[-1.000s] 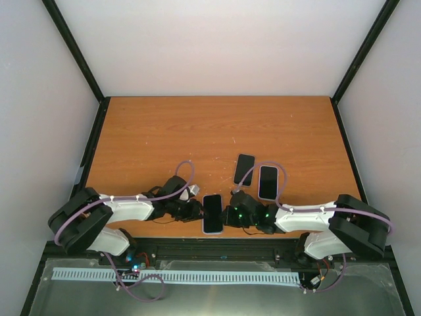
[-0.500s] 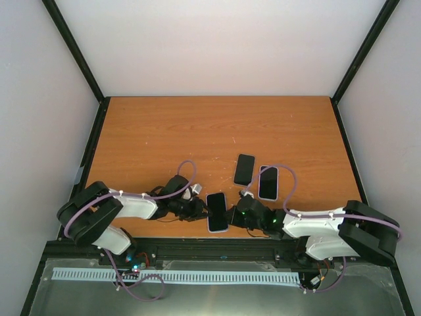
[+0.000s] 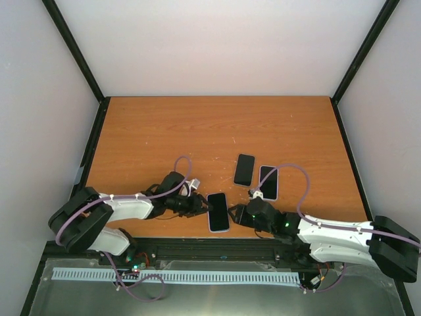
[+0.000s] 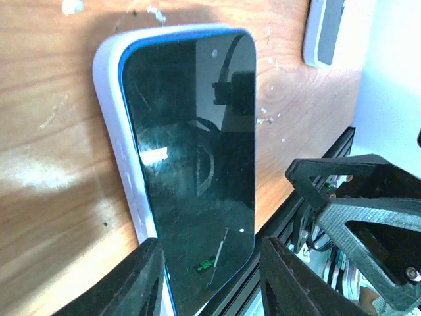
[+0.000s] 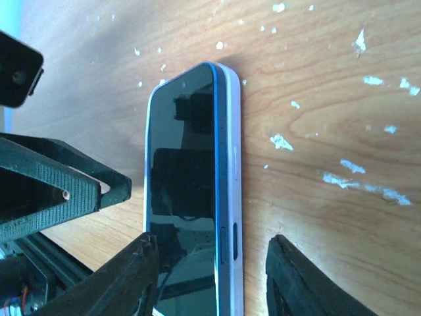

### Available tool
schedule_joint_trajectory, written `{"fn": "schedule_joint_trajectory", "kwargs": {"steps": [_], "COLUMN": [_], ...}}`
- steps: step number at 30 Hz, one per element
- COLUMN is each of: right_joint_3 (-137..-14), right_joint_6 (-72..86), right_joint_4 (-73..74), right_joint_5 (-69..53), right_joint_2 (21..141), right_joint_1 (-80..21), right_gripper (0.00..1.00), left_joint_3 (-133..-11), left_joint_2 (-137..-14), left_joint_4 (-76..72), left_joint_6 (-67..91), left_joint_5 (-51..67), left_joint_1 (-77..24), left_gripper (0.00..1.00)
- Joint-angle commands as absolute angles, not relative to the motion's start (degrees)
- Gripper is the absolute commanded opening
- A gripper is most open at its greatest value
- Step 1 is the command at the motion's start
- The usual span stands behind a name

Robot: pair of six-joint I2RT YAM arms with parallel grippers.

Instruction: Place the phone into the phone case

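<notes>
A dark-screened phone (image 3: 218, 212) with a blue rim lies in the white phone case (image 4: 108, 112) close to the table's front edge. In the right wrist view the phone (image 5: 181, 184) shows its blue side and buttons above the case wall (image 5: 231, 151), so that long side sits high. My left gripper (image 3: 199, 206) stands open on the phone's left, and its fingers (image 4: 141, 276) straddle the near end of the phone (image 4: 191, 151). My right gripper (image 3: 238, 215) is open on the opposite side. Its fingers (image 5: 296, 276) flank the phone, with a gap on the case side.
A bare black phone (image 3: 245, 169) and another phone in a white case (image 3: 268, 182) lie just behind my right gripper. The table's front edge and a black rail (image 3: 217, 247) run right below the cased phone. Walls enclose the table on three sides.
My right gripper has opened and its arm has stretched out low to the right. The cased phone has slid slightly right. My left gripper has stayed at the phone's left side.
</notes>
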State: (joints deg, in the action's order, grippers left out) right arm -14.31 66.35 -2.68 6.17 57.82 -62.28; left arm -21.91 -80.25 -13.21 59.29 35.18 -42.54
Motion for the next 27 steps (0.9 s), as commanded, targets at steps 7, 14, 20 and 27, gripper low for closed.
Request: {"fn": "schedule_joint_trajectory", "kwargs": {"steps": [7, 14, 20, 27], "right_joint_3": [-15.9, -17.8, -19.0, -20.5], "right_joint_6": [63.4, 62.3, 62.5, 62.7], "right_joint_4": [-1.9, -8.2, -13.4, -20.6], "right_joint_5": [8.3, 5.2, 1.6, -1.3], "right_joint_2": [58.1, 67.7, 75.0, 78.0], "right_joint_1": [-62.6, -62.5, -62.5, -62.4], "right_gripper": [0.65, 0.8, 0.87, 0.87], "left_joint_3": [-21.1, -19.2, -18.0, -16.4], "left_joint_2": [-77.9, -78.7, -81.1, -81.8], "left_joint_4": [-13.3, -15.5, -18.8, -21.8], "left_joint_6": [56.2, 56.2, 56.5, 57.4], "left_joint_5": [38.2, 39.4, 41.7, 42.2], "left_joint_1": [-36.4, -35.6, -35.5, -35.6], "left_gripper": [0.42, 0.44, 0.42, 0.38]}}
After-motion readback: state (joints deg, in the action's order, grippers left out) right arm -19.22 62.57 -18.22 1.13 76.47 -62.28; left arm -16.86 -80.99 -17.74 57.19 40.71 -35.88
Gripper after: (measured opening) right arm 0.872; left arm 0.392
